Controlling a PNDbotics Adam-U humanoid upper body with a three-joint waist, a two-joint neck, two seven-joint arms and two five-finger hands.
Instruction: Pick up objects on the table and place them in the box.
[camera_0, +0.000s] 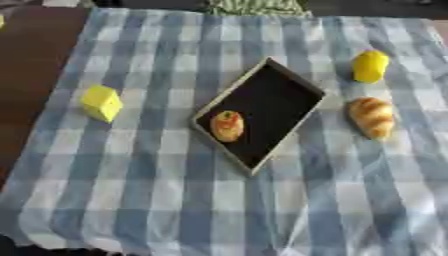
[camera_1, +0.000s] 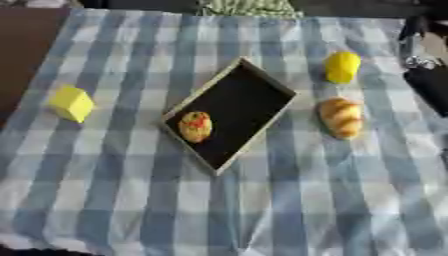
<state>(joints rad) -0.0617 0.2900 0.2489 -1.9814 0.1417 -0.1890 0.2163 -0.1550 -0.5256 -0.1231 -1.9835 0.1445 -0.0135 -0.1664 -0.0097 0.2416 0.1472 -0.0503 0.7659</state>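
Observation:
A shallow black box (camera_0: 271, 95) with a pale rim lies askew at the middle of the checked cloth. Inside it, near its lower left end, rests a round tan pastry with a red spot (camera_0: 227, 126). A yellow block (camera_0: 101, 102) stands on the cloth to the left of the box. A yellow rounded object (camera_0: 369, 65) sits to the upper right, and a striped golden bread roll (camera_0: 372, 117) lies below it. My right hand and arm (camera_1: 429, 80) show as a black and silver shape at the right edge of the right eye view, apart from the roll. My left hand shows in no view.
The blue and white checked cloth (camera_0: 175, 200) covers most of the table. Bare dark brown table (camera_0: 31, 60) shows along the left side. A green striped fabric (camera_0: 254, 6) lies at the far edge.

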